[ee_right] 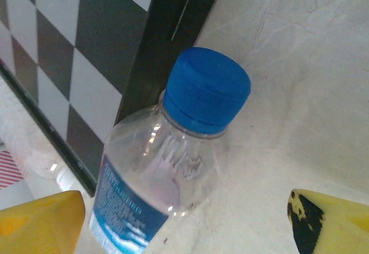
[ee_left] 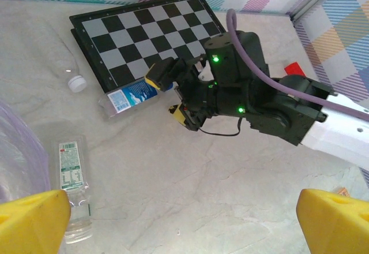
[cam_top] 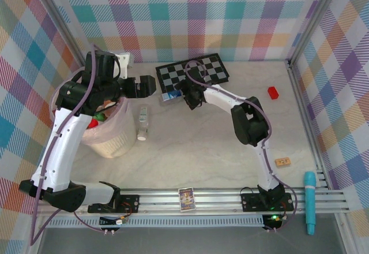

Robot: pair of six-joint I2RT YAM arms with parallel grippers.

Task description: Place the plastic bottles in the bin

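Note:
The bin (cam_top: 118, 141), a cream bucket lined with a pink bag, stands at the left with red and green items inside. My left gripper (cam_top: 147, 86) (ee_left: 184, 226) hangs open and empty over bare table just right of it. A clear bottle with a green label (cam_top: 143, 121) (ee_left: 72, 179) lies beside the bin. Another clear bottle with a white cap (ee_left: 69, 72) lies left of the checkerboard. A blue-labelled, blue-capped bottle (cam_top: 170, 96) (ee_left: 128, 96) (ee_right: 173, 150) lies against the board's edge. My right gripper (cam_top: 185, 97) (ee_right: 184, 225) is open, and its yellow fingers (ee_right: 40, 222) straddle that bottle's shoulder.
The black-and-white checkerboard (cam_top: 193, 72) (ee_left: 144, 32) lies at the back centre. A red block (cam_top: 273, 92) sits far right, a small wooden block (cam_top: 282, 161) near right, and a teal tool (cam_top: 310, 202) and a card (cam_top: 186, 199) on the front rail. Plaid walls enclose the table.

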